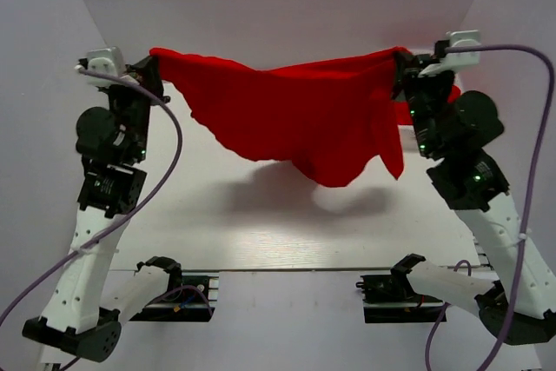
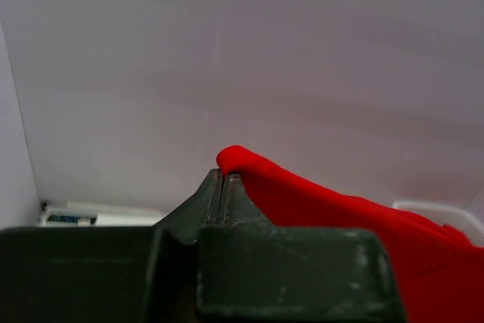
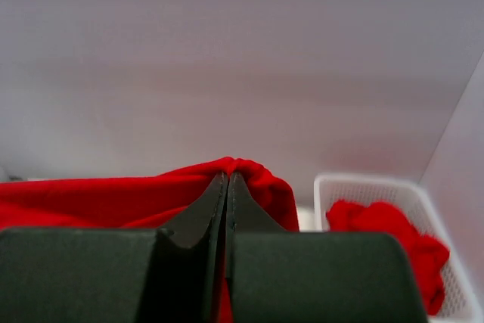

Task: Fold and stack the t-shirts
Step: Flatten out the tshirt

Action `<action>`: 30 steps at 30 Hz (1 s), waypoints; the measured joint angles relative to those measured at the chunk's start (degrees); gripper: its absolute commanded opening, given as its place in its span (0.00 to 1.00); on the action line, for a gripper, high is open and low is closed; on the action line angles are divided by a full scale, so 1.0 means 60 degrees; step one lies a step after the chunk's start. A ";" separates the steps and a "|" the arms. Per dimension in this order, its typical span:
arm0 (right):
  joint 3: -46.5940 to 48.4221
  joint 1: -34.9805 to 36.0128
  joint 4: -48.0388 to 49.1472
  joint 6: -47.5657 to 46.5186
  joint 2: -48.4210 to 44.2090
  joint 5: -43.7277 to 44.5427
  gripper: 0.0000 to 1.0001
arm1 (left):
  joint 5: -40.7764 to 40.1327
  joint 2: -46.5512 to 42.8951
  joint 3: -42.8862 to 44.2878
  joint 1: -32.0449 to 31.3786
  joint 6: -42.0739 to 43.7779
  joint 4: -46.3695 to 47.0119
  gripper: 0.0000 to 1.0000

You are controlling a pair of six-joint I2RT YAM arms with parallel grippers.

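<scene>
A: White walls close in a pale bench (image 1: 261, 241), and over it hangs one plain bright red cloth t-shirt (image 1: 304, 119). Which step is this?

B: Spreading it out, I judge, ahead of any fold. On the left, the left claw (image 1: 156, 65) is pinched tight on one corner of the cloth, jaws together with fabric bulging out beside them.

A: And the middle?

B: It sags in a loose belly, clear of the bench, its shadow beneath.

A: The right side?

B: The right claw (image 1: 402, 65) is clamped on the opposite corner, at much the same height. Beyond it sits a white plastic lattice basket (image 3: 355, 185) with more crumpled red cloth (image 3: 393, 240) inside.

A: Next?

B: Probably lowering both arms together with the top edge taut, so the shirt lands flat. Nothing is stacked yet, as far as I can see.
</scene>
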 measured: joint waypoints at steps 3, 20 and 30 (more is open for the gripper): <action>0.1049 0.0015 -0.0248 -0.0455 -0.0033 -0.0306 0.00 | 0.0197 -0.0448 0.0430 -0.0018 0.0441 0.0251 0.00; 0.4353 0.0018 -0.2259 -0.0477 -0.1359 -0.4481 0.00 | 0.2535 -0.0200 0.6145 -0.0011 0.2288 -0.0004 0.00; 0.1665 0.0022 -0.1249 0.0091 -0.2160 -0.4932 0.00 | 0.2120 -0.0127 0.5705 -0.0026 0.2739 0.0273 0.00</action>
